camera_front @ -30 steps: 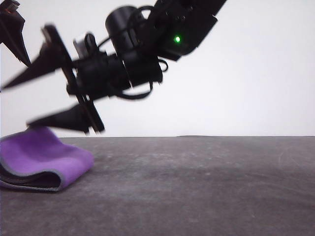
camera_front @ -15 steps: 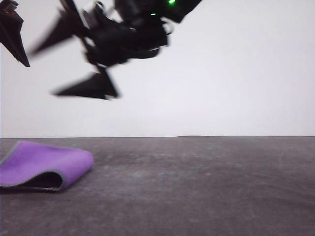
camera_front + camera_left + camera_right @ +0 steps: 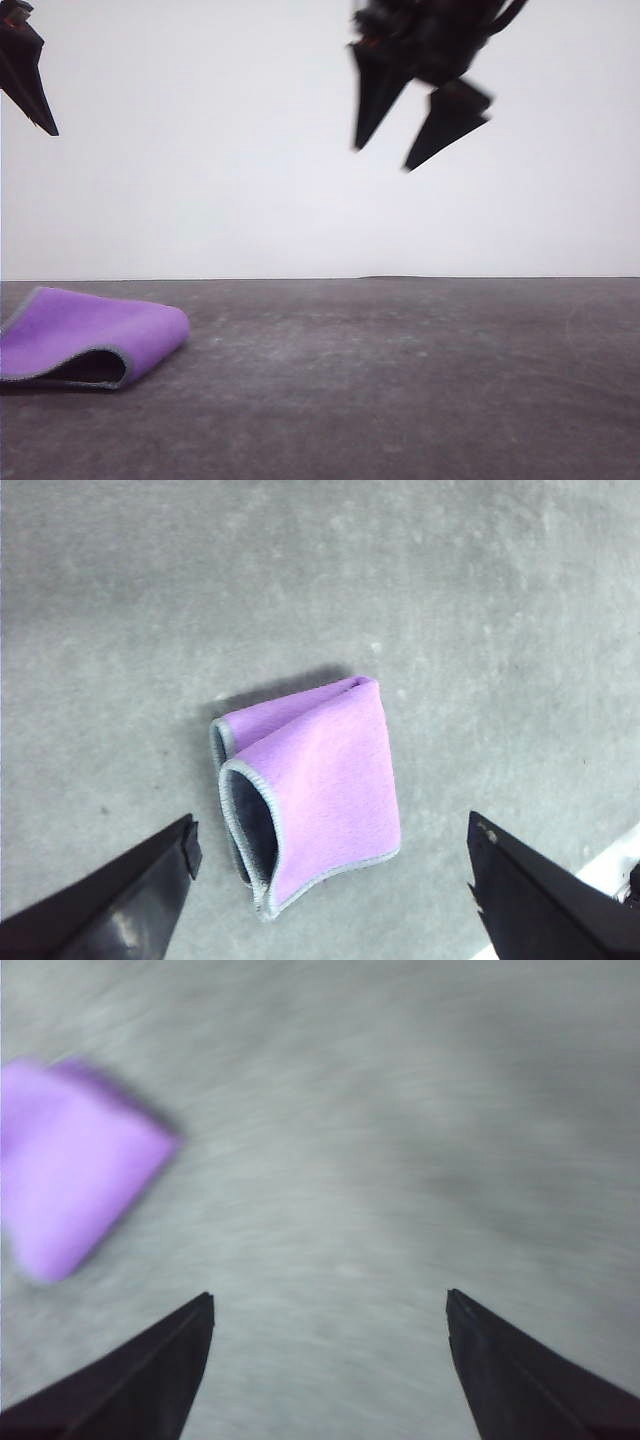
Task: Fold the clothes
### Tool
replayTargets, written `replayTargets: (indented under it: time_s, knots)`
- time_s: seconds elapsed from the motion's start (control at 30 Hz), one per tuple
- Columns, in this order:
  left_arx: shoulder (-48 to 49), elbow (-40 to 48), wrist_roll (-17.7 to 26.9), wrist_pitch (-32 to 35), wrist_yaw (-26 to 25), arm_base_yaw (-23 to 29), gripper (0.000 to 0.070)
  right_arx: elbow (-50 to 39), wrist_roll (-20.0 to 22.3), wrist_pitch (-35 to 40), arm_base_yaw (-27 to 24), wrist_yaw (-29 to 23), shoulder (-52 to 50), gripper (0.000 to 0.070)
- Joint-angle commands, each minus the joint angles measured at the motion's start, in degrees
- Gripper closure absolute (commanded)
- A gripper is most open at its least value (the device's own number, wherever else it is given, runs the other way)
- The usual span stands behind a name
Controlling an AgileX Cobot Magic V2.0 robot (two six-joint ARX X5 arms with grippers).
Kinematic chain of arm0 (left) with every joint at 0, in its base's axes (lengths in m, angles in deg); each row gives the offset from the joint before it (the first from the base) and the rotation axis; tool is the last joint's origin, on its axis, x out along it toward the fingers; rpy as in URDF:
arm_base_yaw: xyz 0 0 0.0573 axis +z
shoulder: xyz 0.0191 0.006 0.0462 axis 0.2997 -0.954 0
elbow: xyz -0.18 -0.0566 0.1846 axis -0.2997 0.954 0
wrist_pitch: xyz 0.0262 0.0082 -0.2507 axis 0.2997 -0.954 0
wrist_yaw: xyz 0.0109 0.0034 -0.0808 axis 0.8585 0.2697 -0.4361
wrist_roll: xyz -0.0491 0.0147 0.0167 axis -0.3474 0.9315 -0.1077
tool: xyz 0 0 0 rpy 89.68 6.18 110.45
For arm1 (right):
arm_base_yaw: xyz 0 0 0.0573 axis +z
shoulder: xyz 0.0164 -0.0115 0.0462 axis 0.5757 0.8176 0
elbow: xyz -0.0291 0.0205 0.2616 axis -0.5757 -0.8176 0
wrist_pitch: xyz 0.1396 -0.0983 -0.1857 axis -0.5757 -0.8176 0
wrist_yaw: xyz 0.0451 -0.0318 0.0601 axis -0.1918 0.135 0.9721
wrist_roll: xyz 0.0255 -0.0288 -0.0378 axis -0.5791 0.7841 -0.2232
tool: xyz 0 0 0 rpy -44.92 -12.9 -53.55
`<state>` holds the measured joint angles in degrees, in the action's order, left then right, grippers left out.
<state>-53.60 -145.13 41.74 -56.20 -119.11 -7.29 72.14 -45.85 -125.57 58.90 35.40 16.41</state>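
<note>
A grey table [image 3: 400, 380] meets a white wall [image 3: 250, 200]. The folded cloth [image 3: 90, 335] lies lower left. The right gripper [image 3: 420, 125], empty and spread wide, has swung from upper left to upper centre. The left gripper [image 3: 330, 900] gapes empty above the cloth.

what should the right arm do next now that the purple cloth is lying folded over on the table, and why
Probably carry the right claw up and away to a rest pose. The cloth already lies folded over on itself, purple face out, on the grey table. The right claw is open, empty and high above the surface, well to the side of the cloth. The left claw hangs open over the cloth, holding nothing.
</note>
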Motion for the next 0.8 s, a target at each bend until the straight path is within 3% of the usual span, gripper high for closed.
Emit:
replayTargets:
  time_s: [0.0, 0.23, 0.47, 0.67, 0.73, 0.77]
  knots:
    - [-0.9, -1.2, 0.6, 0.6, -0.4, 0.4, 0.0184, 1.2, 1.4, -0.6, -1.5, -0.7, -1.1, 0.0235]
    - [-0.9, -1.2, 0.6, 0.8, -0.4, 0.4, 0.0184, -3.0, 2.9, -2.8, -8.2, -2.8, -7.1, 0.0235]
    - [-0.9, -1.2, 0.4, 0.7, -0.4, 0.4, 0.0184, -14.3, 3.1, 2.0, -14.1, -3.8, -14.9, 0.0235]
    - [-0.9, -1.2, 0.2, 0.6, -0.4, 0.4, 0.0185, -16.5, 3.6, 2.8, -17.0, -3.9, -17.7, 0.0236]
    - [-0.9, -1.2, 0.2, 0.4, -0.4, 0.4, 0.0190, -16.5, 3.7, 2.6, -17.7, -3.9, -18.1, 0.0281]
    - [-0.9, -1.2, 0.3, 0.3, -0.4, 0.4, 0.0245, -16.5, 4.0, 2.5, -17.9, -3.8, -18.2, 0.0359]
